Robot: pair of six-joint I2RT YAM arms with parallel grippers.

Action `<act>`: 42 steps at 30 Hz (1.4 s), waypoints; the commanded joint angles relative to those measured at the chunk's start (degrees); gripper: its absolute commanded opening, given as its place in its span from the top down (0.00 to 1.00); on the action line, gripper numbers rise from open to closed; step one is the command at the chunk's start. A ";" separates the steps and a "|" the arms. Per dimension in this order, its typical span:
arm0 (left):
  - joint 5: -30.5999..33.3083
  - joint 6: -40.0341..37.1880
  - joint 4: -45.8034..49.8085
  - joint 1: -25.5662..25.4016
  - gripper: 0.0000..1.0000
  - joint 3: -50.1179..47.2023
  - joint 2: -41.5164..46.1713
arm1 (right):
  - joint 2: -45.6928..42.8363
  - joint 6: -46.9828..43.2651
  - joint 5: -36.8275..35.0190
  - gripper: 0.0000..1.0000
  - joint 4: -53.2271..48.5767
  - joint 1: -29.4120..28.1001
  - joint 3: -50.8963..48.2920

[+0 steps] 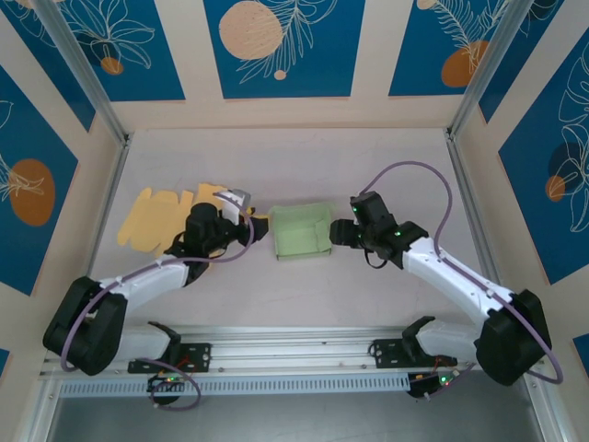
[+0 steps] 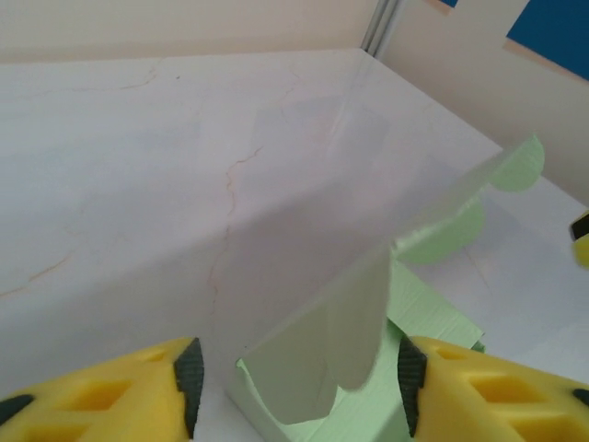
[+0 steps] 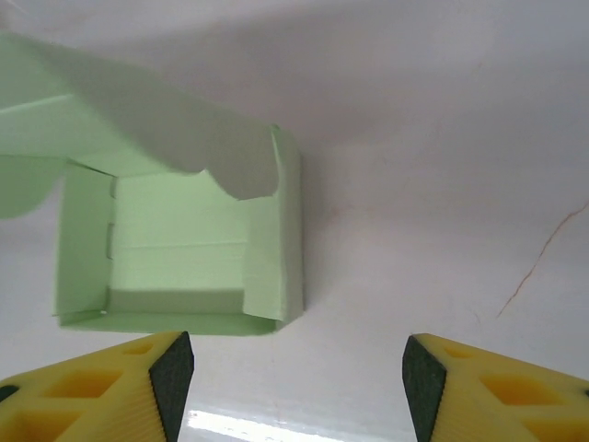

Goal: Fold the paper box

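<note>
— Task item, location?
— Green paper box (image 1: 302, 232). Sits near the middle of the counter (image 1: 368, 157), between the two claws. Walls up, top open, floor visible inside.

— Edges?
— Scalloped flap (image 2: 414, 230) raised on the far side, rounded lobes along its free edge. From the right wrist, leans over part of the open top. Near wall straight, corners square, base flat on the counter.

— Left claw (image 2: 299, 378)?
— Spread. Flap's lower edge stands between the dark pads (image 2: 189, 378), closer to one than the other. Not clamped, pinching nothing.

— Right claw (image 3: 296, 378)?
— Spread. Nothing between the pads. Sits just short of the box's near wall, off towards one corner, no contact seen.

— Other stock?
— Flat yellow cardboard blank (image 1: 156, 219). Lies on the left of the counter, partly under the left arm, apart from the box.

— Open room?
— Bare counter beyond the box towards the far side, also to the right behind the right arm, also on the near side between box and arm bases.
</note>
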State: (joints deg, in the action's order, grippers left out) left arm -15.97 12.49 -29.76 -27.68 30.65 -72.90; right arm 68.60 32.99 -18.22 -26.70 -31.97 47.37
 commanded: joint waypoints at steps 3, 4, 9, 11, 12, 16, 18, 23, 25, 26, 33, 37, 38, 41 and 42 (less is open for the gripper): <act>1.05 -0.59 3.89 -0.44 0.38 -0.16 3.64 | 5.80 -1.23 -1.83 0.33 5.63 -1.36 -0.09; 1.03 -0.67 4.34 -0.44 0.38 -0.16 3.58 | 7.06 -1.39 -2.17 0.33 6.88 -1.52 -0.09; 0.30 -0.67 4.70 -0.61 0.30 0.59 1.94 | 14.61 -2.72 -3.57 0.32 12.56 -1.08 1.00; -0.01 -0.76 5.40 -0.62 0.29 1.84 1.33 | 16.46 -3.09 -4.44 0.32 14.17 -1.26 1.27; -0.03 -1.00 6.31 -0.69 0.29 2.71 1.00 | 17.29 -3.11 -4.92 0.32 14.86 -1.26 1.39; -1.95 -2.62 8.05 -0.71 0.27 5.95 -0.32 | 20.58 -3.97 -3.94 0.32 17.50 -0.65 1.99; -3.09 -3.84 10.13 -0.71 0.23 8.15 -1.45 | 22.44 -4.49 -3.41 0.33 18.55 -0.59 2.57; -2.63 -5.06 14.25 -0.71 0.20 12.30 -3.47 | 26.98 -4.77 -2.77 0.37 19.08 -0.21 3.95; -2.27 -5.23 15.58 -0.71 0.20 13.62 -4.01 | 28.32 -4.68 -2.70 0.41 19.00 -0.12 4.23; -1.87 -5.29 16.52 -0.70 0.19 14.34 -4.38 | 28.96 -4.77 -2.61 0.43 19.03 -0.03 4.38; 2.15 -4.21 22.37 -0.70 0.16 17.35 -4.61 | 31.75 -4.47 -7.48 0.83 13.96 -0.56 5.97; 3.93 -1.99 26.08 -0.71 0.17 18.11 -3.52 | 33.27 -3.69 -11.98 1.00 9.81 -1.64 7.27; 3.71 -1.54 26.48 -0.74 0.17 17.68 -2.73 | 33.81 -3.23 -12.61 1.00 8.95 -1.91 7.59; 3.16 -0.54 27.37 -0.97 0.15 15.58 0.27 | 34.41 -1.83 -12.63 1.00 8.20 -2.26 7.60; 3.63 -0.24 28.07 -1.05 0.15 14.96 1.28 | 34.29 -1.47 -12.67 1.00 8.30 -2.56 7.43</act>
State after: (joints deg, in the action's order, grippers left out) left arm -13.39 10.55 -4.47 -28.05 46.76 -75.35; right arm 100.86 30.70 -26.41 -11.70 -33.89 55.27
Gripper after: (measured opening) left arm 0.850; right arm 0.096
